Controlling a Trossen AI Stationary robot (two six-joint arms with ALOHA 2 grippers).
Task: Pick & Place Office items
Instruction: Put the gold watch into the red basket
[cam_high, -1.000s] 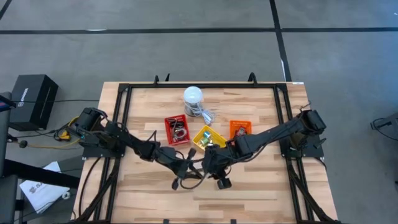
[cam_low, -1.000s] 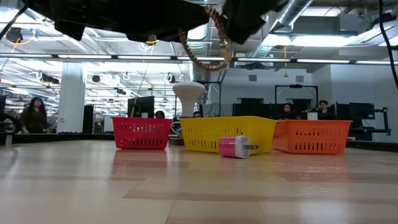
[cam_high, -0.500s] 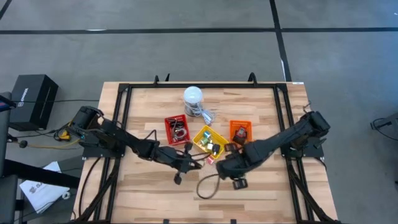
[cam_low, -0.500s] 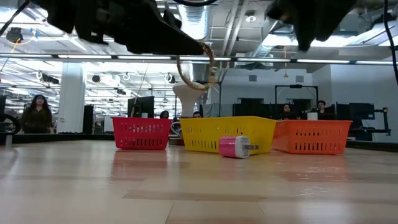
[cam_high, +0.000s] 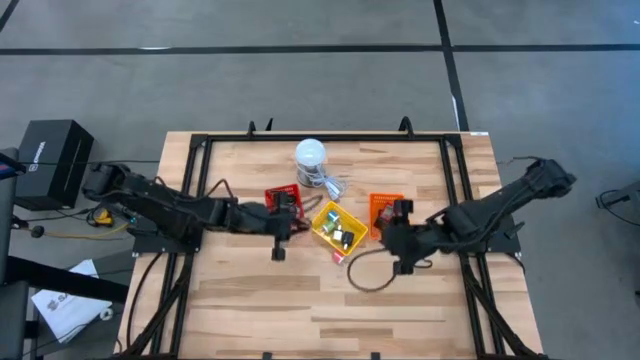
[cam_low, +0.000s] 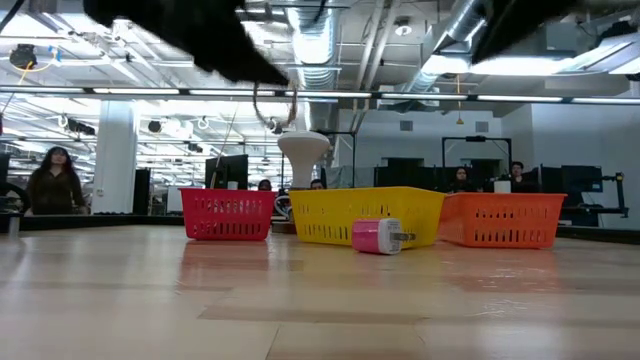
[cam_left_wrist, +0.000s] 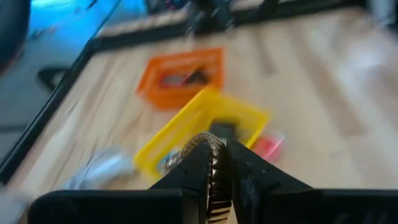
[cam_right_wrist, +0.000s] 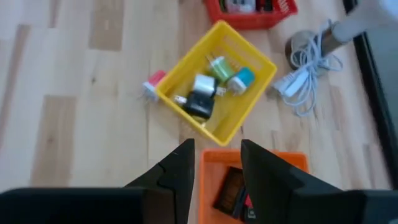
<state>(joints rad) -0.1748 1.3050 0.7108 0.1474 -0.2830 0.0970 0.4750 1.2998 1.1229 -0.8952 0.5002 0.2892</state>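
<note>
My left gripper (cam_high: 286, 224) is above the near edge of the red tray (cam_high: 283, 204), shut on a braided wire ring (cam_left_wrist: 214, 163). In the low view the ring (cam_low: 273, 113) hangs high above the table. My right gripper (cam_right_wrist: 216, 155) is open and empty above the orange tray (cam_right_wrist: 264, 160), and it also shows in the high view (cam_high: 393, 228). The yellow tray (cam_right_wrist: 261, 64) holds green, blue, white and black pieces. A pink and white piece (cam_right_wrist: 153, 84) lies on the table beside the yellow tray. My left gripper pinches a short stretch of the braided ring's rim (cam_left_wrist: 215, 155) between its two fingers. The rest of the ring (cam_low: 275, 120) hangs below the fingers, clear of the table and trays.
A white cylinder (cam_high: 310, 155) with a white cable (cam_right_wrist: 305, 74) stands behind the trays. The three trays sit in a row at the table's middle. A dark cable loop (cam_high: 366, 274) lies near my right arm. People show in the room beyond the table.
The two grippers have parted from the table's middle. My left gripper has carried the ring toward the table's left and far side, up to the red tray. My right gripper has gone toward the right and far side, over the orange tray.
</note>
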